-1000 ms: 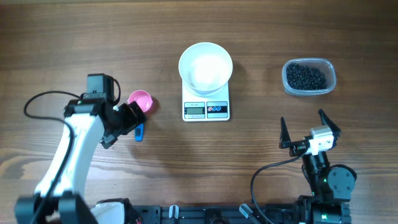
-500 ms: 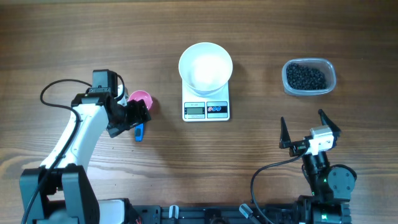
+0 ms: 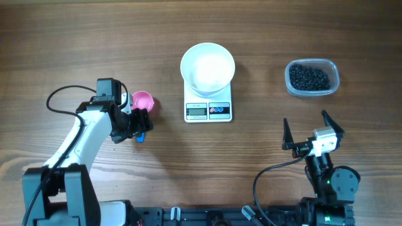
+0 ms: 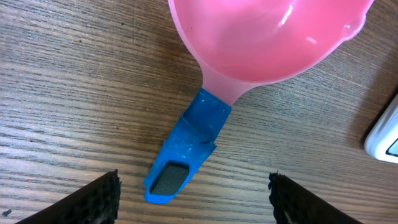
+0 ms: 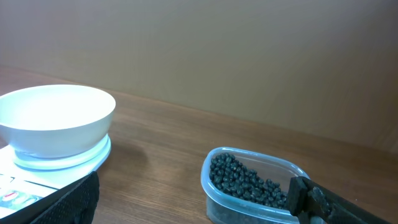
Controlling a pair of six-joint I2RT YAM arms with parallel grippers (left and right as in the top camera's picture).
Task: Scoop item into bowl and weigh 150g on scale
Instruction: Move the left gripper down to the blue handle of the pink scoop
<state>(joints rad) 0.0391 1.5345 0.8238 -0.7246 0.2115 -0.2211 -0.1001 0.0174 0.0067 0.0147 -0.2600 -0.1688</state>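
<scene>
So, quick rundown from my side. My left end effector (image 3: pixel 137 122) is at the middle left of the overhead frame, parked right over the blue handle (image 3: pixel 141 134) of the pink scoop (image 3: pixel 142 100). In the left wrist view that handle lies between my fingertips (image 4: pixel 99 199), one in the lower left corner and one in the lower right. Both are clear of it, so this end effector is open and gripping nothing. The scoop lies flat on the bench (image 3: pixel 75 37), cup toward the top of the frame and handle pointing down.

My right end effector (image 3: pixel 304 117) is in the lower right of the overhead frame, spread wide open with nothing between the fingers.

Now the task stuff. The white bowl (image 3: pixel 208 68) sits on the scale (image 3: pixel 208 111) at the upper centre of the overhead frame, covering the top part of it, with the display and buttons poking out below. I can't read the display. The black beads (image 3: pixel 309 78) are heaped in a clear tub (image 3: pixel 336 78) at the upper right, well apart from the scale. In the right wrist view the tub shows at the lower right and the bowl at the left.
</scene>
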